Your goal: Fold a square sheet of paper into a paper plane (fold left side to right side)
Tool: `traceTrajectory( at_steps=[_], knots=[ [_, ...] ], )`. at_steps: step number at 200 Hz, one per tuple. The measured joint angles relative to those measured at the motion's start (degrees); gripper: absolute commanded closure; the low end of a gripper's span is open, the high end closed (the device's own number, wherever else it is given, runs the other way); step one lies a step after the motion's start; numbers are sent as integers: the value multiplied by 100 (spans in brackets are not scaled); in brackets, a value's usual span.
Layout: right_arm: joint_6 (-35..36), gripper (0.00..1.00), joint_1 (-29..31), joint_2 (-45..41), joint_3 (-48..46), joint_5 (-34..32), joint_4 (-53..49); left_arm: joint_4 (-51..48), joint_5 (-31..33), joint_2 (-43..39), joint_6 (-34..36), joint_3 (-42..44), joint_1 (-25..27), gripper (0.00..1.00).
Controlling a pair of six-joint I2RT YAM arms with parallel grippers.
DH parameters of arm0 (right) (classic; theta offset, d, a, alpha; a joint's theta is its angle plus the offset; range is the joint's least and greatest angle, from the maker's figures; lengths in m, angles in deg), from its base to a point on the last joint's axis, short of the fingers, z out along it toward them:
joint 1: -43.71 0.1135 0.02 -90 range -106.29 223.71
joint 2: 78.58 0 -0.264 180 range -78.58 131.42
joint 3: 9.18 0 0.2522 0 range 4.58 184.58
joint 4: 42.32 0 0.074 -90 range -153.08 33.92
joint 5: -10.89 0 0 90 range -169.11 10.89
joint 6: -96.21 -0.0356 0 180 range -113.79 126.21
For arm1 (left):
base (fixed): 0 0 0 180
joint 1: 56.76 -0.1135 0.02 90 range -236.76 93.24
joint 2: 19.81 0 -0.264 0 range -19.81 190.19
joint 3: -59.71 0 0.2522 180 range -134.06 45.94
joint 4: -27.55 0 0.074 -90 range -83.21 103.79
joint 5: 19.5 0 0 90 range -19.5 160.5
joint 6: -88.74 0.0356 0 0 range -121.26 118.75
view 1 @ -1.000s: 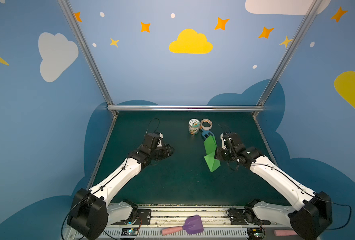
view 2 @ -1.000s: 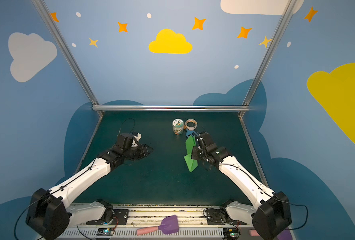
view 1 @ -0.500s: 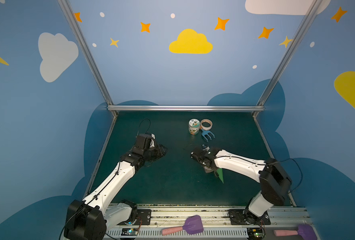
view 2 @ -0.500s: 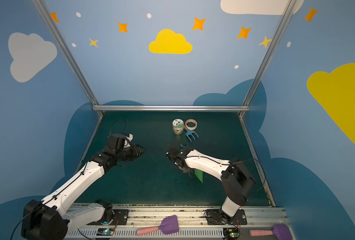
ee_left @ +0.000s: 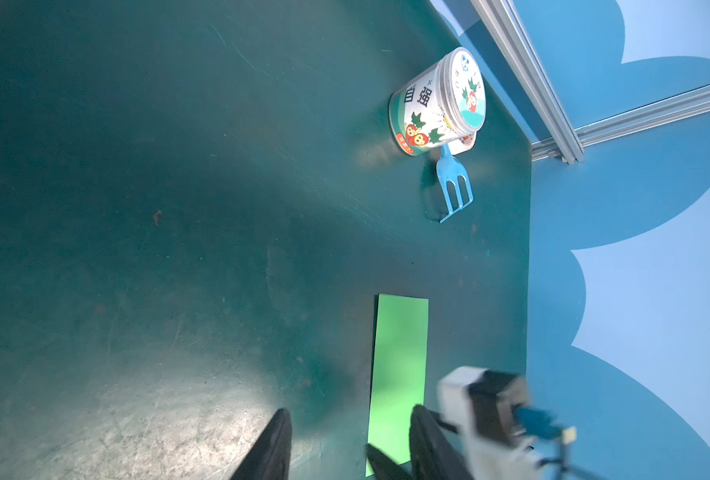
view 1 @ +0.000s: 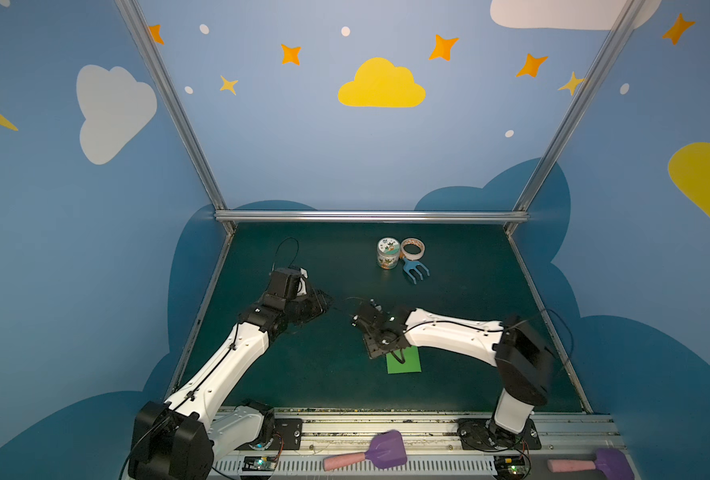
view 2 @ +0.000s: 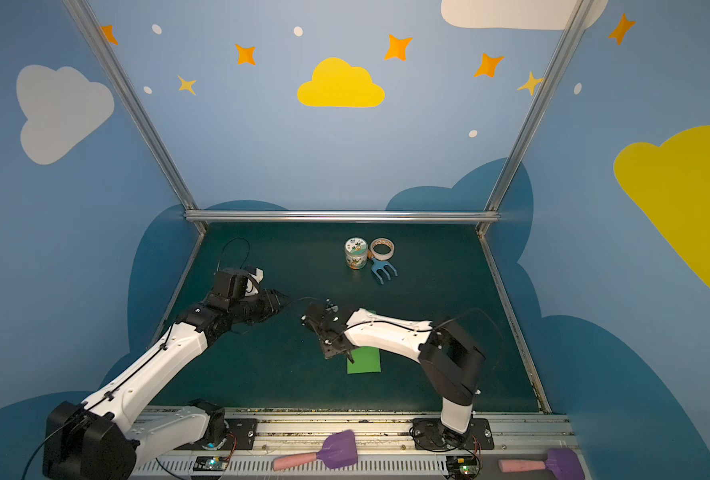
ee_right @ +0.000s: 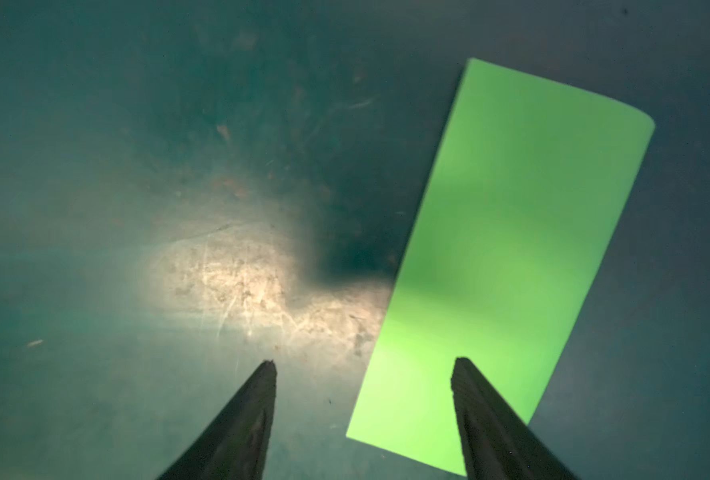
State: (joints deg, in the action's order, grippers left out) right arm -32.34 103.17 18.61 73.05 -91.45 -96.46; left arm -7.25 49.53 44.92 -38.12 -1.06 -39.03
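The square sheet of paper [view 1: 405,365] [view 2: 366,362] lies flat on the dark green table as a narrow bright green rectangle, creased in half. My right arm hides its far part in both top views. My right gripper [view 1: 386,353] [view 2: 338,351] hangs low over its left long edge, open. In the right wrist view the right gripper [ee_right: 365,363] has one finger [ee_right: 482,407] over the paper [ee_right: 511,228] and the other over bare table. My left gripper [view 1: 327,304] [ee_left: 350,411] is open and empty, to the left of the paper [ee_left: 399,353]. No paper plane shape shows.
A printed can [view 1: 388,253], a tape roll [view 1: 412,248] and a small blue toy fork [view 1: 415,272] stand together at the back middle of the table. Two purple toy shovels [view 1: 380,455] [view 1: 594,463] lie on the front rail. Blue walls enclose the table.
My right gripper carried the paper from mid-air near the back down toward the front, then opened and let it go; it now lies flat. My left arm drew back slightly to the left.
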Motion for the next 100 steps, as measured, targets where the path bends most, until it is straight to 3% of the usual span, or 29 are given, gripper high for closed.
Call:
traceTrajectory(
  at_steps=[19,38,64,100],
  knots=[
    [-4,42,-682,-798,-708,614,518,44,-131,59,39,17,0,49],
    [2,60,-1338,-1305,-1351,1178,975,131,-295,225,74,55,2,45],
    [31,84,-1961,-1530,-2002,1838,1388,175,-448,542,114,68,90,42],
    [146,100,-2559,-1543,-2476,2463,1779,243,-509,903,131,66,455,39]
  ],
)
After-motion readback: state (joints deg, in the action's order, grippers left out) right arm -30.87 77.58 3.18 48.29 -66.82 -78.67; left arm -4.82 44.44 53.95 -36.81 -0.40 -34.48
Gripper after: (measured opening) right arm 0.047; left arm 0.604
